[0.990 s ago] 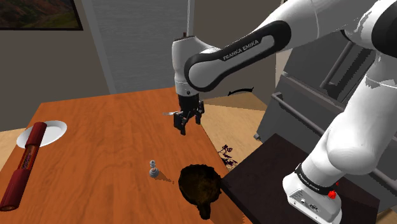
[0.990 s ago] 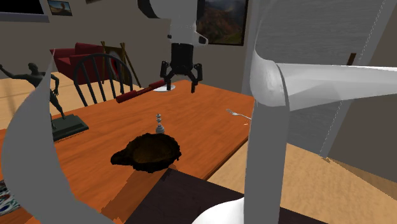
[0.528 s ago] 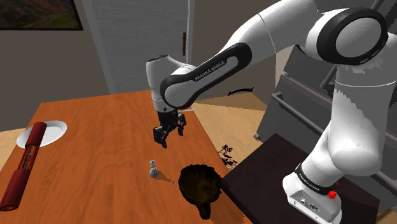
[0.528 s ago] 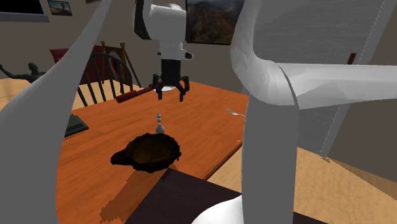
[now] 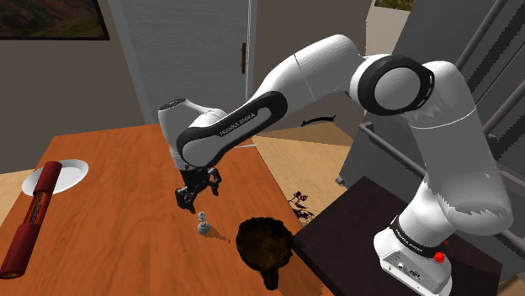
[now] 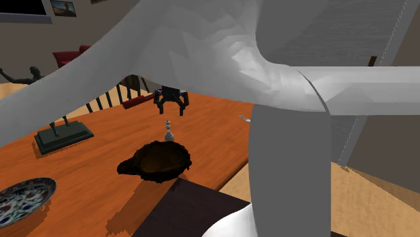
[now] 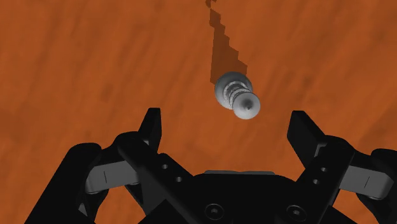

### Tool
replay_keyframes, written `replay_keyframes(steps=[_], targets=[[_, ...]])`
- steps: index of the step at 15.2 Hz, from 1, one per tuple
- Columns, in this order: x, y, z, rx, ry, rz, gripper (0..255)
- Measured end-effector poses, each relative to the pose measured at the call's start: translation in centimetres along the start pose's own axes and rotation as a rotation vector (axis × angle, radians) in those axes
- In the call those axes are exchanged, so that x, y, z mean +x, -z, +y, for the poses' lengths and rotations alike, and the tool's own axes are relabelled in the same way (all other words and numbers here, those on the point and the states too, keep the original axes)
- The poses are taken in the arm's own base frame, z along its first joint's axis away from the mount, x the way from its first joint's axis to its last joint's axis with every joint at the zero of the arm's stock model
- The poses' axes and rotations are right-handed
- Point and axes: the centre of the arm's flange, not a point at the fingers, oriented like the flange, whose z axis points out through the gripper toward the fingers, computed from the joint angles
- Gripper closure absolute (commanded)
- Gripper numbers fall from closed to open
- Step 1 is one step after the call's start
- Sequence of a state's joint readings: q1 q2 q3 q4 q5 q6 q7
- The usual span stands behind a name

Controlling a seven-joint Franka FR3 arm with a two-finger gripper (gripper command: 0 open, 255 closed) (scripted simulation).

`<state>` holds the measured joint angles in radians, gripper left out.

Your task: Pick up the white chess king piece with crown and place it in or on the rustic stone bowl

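Shoulder view: gripper hangs over the table, fingers spread and holding nothing. King stands upright on the table just below and beside the gripper, apart from it. Bowl, dark brown and rough, sits near the table's edge, close to the king on the view's right, not touching. Far on the view's left a red roll lies with one end across a white plate. Stand is at lower right. Second exterior view: the arm's white links block much of the frame. Gripper is open right above the king, with a gap between them. The king stands just behind the bowl. A dark figurine on a flat base stands on the table at the view's left, and a patterned plate lies at the near corner. Wrist view: both fingers are wide apart, nothing between the pads. King is seen from above, ahead of the gripper and roughly centred between the fingers, untouched; its shadow runs away from the gripper across the table.
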<state>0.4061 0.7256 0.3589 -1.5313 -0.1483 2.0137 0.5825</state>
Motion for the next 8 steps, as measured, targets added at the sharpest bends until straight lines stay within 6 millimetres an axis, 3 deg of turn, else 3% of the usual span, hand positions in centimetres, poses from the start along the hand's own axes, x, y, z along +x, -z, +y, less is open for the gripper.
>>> replay_keyframes(steps=[3, 8], targets=[[1.5, -1.7, -1.9, -0.007, 0.003, -0.006, 0], [1.7, -4.4, -2.2, -0.008, 0.003, -0.007, 0]])
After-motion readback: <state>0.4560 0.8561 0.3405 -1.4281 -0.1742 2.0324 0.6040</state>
